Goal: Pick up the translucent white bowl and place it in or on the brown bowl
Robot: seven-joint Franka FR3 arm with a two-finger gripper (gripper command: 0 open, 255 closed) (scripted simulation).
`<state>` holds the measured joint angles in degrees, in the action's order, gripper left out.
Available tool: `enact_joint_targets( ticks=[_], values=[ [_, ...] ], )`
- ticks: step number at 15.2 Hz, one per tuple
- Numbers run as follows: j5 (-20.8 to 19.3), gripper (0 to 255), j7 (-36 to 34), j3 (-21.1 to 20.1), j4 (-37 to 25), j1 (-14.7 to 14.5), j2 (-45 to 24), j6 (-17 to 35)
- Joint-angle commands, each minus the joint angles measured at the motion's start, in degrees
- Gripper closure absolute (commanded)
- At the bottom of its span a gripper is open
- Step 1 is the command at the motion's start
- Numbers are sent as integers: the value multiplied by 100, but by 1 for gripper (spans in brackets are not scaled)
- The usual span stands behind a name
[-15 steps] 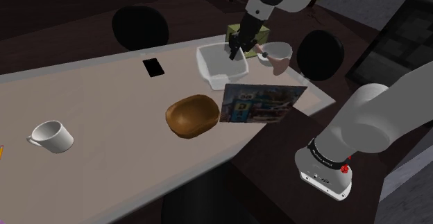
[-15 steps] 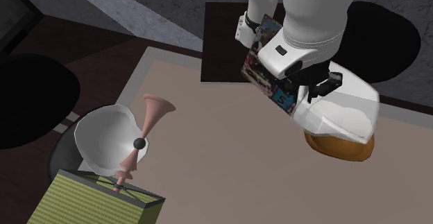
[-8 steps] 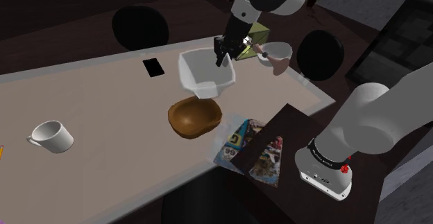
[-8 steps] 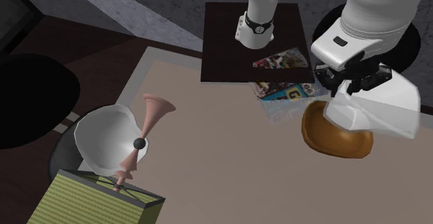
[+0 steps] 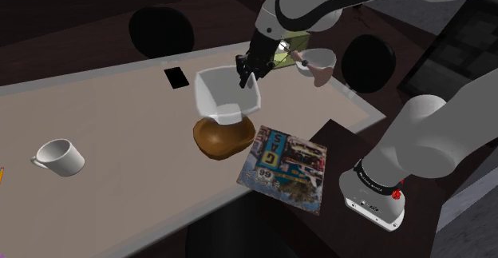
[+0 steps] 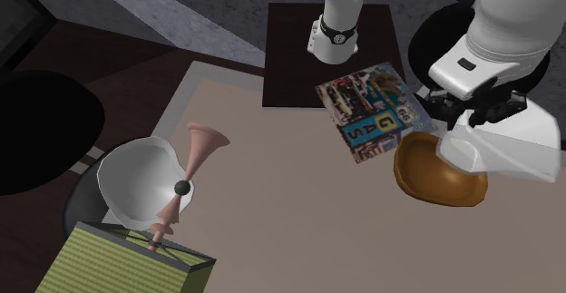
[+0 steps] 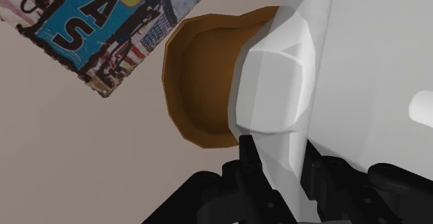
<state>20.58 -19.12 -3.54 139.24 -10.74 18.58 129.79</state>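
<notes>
Brown bowl (image 5: 224,137) sits on the pale desk (image 5: 120,121) near the edge on the stand's side, and the translucent white bowl (image 5: 227,97) hangs right over it, tipped so its opening faces the shoulder view's left. The gripper (image 5: 245,74) has it by the rim: in the wrist view the two black fingers (image 7: 244,168) are pinched on the bowl's thin wall, one on each side, so it's properly clamped and off the desk. Its base looks very close to the brown bowl's rim, but honestly I can't tell if they touch. From the second exterior view the white bowl (image 6: 512,151) covers the right part of the brown bowl (image 6: 435,173). A colourful magazine (image 5: 287,167) lies just beside the brown bowl, sticking out over the desk's edge toward the stand. Further along the desk there's a white mug (image 5: 60,158) standing upright, well apart, and a black phone (image 5: 177,77) lying flat near the far edge.
</notes>
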Motion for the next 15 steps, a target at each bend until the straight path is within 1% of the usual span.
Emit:
enact_joint_targets(
  ticks=[1, 15],
  values=[
    [46, 255, 49, -6, 103, -17, -53, 165],
    [460, 255, 530, -3, 624, -157, -702, 1294]
  ],
)
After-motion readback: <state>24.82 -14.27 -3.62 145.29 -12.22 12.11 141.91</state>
